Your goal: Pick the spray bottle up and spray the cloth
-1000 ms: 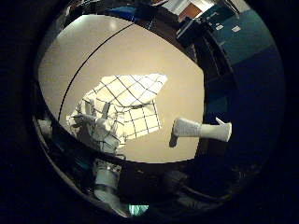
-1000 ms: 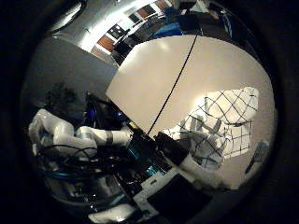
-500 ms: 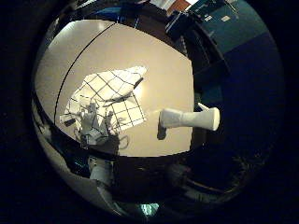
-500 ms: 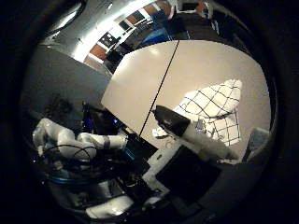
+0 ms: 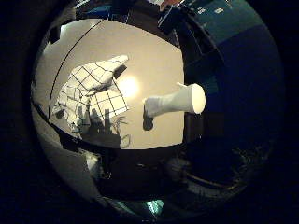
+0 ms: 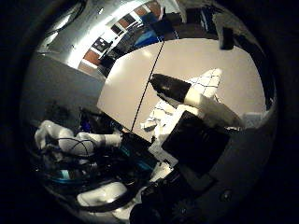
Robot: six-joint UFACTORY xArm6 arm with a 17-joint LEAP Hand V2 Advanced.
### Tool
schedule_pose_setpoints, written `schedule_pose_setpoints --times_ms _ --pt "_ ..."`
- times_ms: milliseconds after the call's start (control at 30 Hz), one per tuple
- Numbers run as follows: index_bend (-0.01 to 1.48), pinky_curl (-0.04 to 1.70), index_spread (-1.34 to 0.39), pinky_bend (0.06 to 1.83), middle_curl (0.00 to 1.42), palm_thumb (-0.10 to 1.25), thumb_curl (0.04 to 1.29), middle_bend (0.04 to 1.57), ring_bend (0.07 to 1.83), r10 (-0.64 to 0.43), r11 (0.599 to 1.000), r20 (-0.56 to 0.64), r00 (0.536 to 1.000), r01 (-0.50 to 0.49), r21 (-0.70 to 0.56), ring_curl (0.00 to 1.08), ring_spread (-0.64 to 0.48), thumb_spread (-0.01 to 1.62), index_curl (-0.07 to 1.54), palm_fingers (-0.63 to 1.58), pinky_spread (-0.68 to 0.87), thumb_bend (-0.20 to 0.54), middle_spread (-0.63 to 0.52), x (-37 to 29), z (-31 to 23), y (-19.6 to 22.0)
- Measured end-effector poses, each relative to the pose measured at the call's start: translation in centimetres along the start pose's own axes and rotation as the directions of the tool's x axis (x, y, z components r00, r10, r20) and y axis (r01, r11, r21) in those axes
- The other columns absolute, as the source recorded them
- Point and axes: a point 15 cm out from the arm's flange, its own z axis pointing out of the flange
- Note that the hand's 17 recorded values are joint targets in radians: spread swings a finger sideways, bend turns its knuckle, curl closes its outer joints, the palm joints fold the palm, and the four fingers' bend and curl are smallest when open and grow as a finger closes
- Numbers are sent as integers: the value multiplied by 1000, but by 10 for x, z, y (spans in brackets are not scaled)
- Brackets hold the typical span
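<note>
A white spray bottle (image 5: 175,100) rests on the beige table (image 5: 154,60), close to the table's edge. Beside it lies a white cloth (image 5: 91,91) with a dark grid, crumpled and partly folded over. My hand (image 6: 205,126) hovers above the table, clear of both. One of its fingers (image 6: 187,95), white with a black tip, stretches out straight over the cloth (image 6: 208,81). The hand's shadow (image 5: 105,128), fingers spread, falls on the table at the cloth's edge. Nothing is held in the hand.
A thin dark seam (image 6: 147,86) runs across the table. Beyond the edge by the bottle are dark blue furniture and floor (image 5: 233,70). White arm segments (image 6: 74,140) and dark gear show below the table's other side.
Both views have shifted as the hand moved: the bottle now looks larger and closer, the cloth has slid sideways in view, and the straight finger reaches further across the thumb side view.
</note>
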Motion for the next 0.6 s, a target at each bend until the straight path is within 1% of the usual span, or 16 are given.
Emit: schedule_pose_setpoints --times_ms 100,300,400,467,500,533,600 --pt "248 169 -450 620 652 603 331 697 987 9 1000 -16 1000 -9 3 456 -321 1015 519 959 -174 -26 -357 12 -5 6" --pt "245 142 -472 745 715 594 330 712 1013 46 999 -38 998 -46 8 498 -326 1022 597 934 -268 -26 -370 32 -21 19" --pt "218 136 -486 813 748 590 328 712 1043 66 998 -34 997 -66 21 523 -328 1022 632 916 -312 -26 -374 41 -32 26" --pt "206 133 -495 848 759 587 329 691 1063 89 996 -36 995 -88 27 539 -328 1021 655 876 -317 -26 -378 49 -35 34" --pt "206 124 -498 843 767 586 330 685 1058 98 995 -40 994 -96 34 544 -328 1021 668 818 -302 -26 -380 54 -39 37" --pt "200 116 -493 847 770 586 330 678 1047 101 994 -43 994 -100 42 546 -327 1021 679 757 -273 -26 -378 58 -42 39" --pt "191 96 -473 849 762 577 327 644 982 110 993 -51 993 -108 49 535 -311 1025 677 565 -184 -29 -365 64 -46 42"
